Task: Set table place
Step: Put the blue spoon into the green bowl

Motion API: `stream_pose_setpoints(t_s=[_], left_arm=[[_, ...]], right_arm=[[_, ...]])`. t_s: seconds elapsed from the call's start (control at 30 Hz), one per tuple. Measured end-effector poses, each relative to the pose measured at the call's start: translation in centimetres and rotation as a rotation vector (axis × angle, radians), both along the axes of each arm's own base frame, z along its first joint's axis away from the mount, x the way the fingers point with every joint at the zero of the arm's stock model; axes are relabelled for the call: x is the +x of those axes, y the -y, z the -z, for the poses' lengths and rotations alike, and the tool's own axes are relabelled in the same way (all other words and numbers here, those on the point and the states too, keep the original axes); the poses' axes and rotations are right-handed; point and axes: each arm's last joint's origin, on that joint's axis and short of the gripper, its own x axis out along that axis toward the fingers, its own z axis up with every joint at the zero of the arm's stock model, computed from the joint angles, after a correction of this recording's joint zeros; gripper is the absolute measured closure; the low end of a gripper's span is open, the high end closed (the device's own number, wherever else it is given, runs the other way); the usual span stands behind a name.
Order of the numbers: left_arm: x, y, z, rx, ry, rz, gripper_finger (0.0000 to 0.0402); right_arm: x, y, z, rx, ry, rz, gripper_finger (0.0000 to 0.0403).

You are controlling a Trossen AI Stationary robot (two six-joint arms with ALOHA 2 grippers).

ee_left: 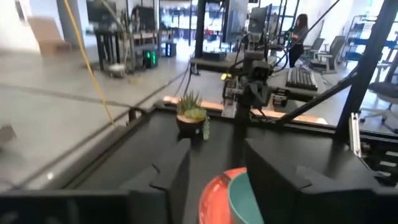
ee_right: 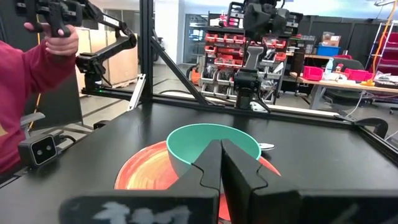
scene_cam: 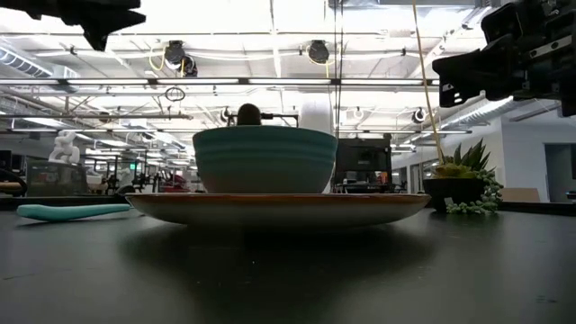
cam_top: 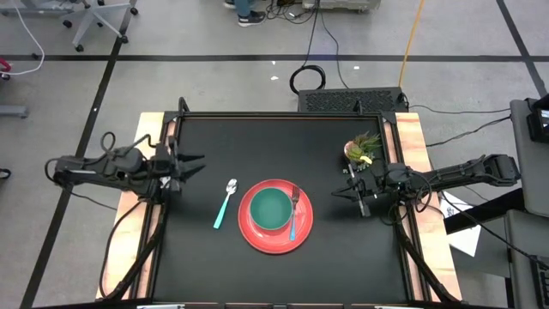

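The red plate (cam_top: 274,236) lies on the black table (cam_top: 206,266) near its middle. The teal bowl (cam_top: 272,209) stands on the plate. The blue-handled fork (cam_top: 294,216) lies on the plate's rim, right of the bowl. Left of the plate, the mint-handled spoon (cam_top: 225,204) lies flat on the table. My left gripper (cam_top: 193,163) hovers open at the left edge, above table height, and its wrist view shows the gap (ee_left: 214,155). My right gripper (cam_top: 339,194) hovers shut right of the plate, pointing at the bowl (ee_right: 211,140), with its fingertips together (ee_right: 221,144).
A small potted green plant (cam_top: 362,150) stands near the table's far right, just behind my right arm. Light wooden strips (cam_top: 416,172) run along the left and right sides. A person's red sleeve (ee_right: 25,74) and hand show beyond the table's near side.
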Motion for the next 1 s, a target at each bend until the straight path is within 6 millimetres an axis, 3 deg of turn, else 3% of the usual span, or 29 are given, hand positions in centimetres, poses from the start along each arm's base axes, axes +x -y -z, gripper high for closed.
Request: stream_pose_setpoints(t_s=[0.3, 0.7, 0.87, 1.0], left_arm=[[2.6, 0.4, 0.6, -0.107, -0.218, 0.003, 0.0163], [6.5, 0.8, 0.5, -0.093, -0.715, -0.025, 0.0158], [8.2, 0.0, 0.6, -0.249, -0.78, -0.115, 0.0158], [9.4, -0.8, 1.7, -0.382, -0.842, -0.177, 0.0158]], right_arm=[[0.0, 0.0, 0.0, 0.016, -0.003, 0.0, 0.0403], [0.0, 0.0, 0.1, 0.022, -0.014, -0.001, 0.0403], [0.0, 0.0, 0.1, 0.023, -0.014, -0.001, 0.0403], [0.0, 0.0, 0.1, 0.025, -0.015, -0.001, 0.0403]])
